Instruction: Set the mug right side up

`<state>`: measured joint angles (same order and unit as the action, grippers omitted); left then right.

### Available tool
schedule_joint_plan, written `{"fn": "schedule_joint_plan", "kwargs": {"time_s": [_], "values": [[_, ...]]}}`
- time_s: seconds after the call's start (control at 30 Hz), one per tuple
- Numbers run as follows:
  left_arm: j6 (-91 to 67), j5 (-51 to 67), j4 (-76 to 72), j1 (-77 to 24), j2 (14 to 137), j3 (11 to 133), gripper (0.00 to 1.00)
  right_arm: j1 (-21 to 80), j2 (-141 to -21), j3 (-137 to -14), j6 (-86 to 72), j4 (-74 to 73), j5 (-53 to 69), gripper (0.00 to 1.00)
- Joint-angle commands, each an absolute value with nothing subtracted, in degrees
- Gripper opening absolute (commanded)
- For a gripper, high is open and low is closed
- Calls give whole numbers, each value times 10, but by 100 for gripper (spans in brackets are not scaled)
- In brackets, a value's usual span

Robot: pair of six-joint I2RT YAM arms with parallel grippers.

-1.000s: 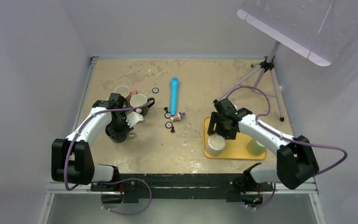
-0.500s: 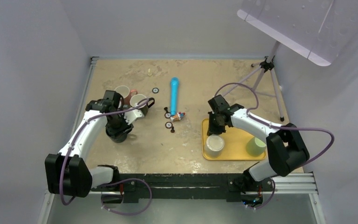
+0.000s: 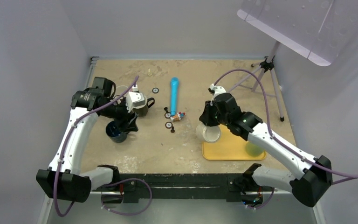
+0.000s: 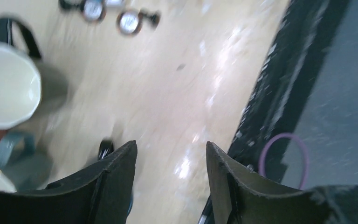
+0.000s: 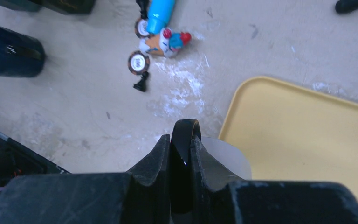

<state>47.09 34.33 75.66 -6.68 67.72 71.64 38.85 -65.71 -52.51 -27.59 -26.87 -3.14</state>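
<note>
While right pincer point(image 5: 181, 140) grips mug point(image 3: 208, 133), axis tilted

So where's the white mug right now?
In the top view, the white mug hangs from the right claw by its handle, over the left edge of the yellow tray.

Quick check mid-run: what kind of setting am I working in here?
Likely a lab test cell: plain white walls box in the scuffed table, with a tripod holding a panel overhead.
</note>
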Motion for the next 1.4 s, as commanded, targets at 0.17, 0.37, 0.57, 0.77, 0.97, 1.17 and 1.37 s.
{"fn": "schedule_joint_plan", "kwargs": {"time_s": [0.17,0.37,0.57,0.77,0.97,1.17,1.37], "values": [[219,716,561,-144,695,758,78,400,-515,-539,-320,4,71,0],[-90,691,263,-218,712,715,84,418,-496,-523,-362,165,71,0],[-184,690,150,-244,711,706,84,441,-523,-543,-364,215,79,0],[-222,709,97,-260,703,699,72,467,-544,-562,-357,232,84,0],[-292,779,60,-286,735,694,5,471,-548,-555,-347,242,65,0],[106,597,541,-280,764,839,0,470,-560,-618,-315,34,-24,63],[316,219,624,-282,763,789,0,454,-593,-699,-397,-332,-343,82]]}}
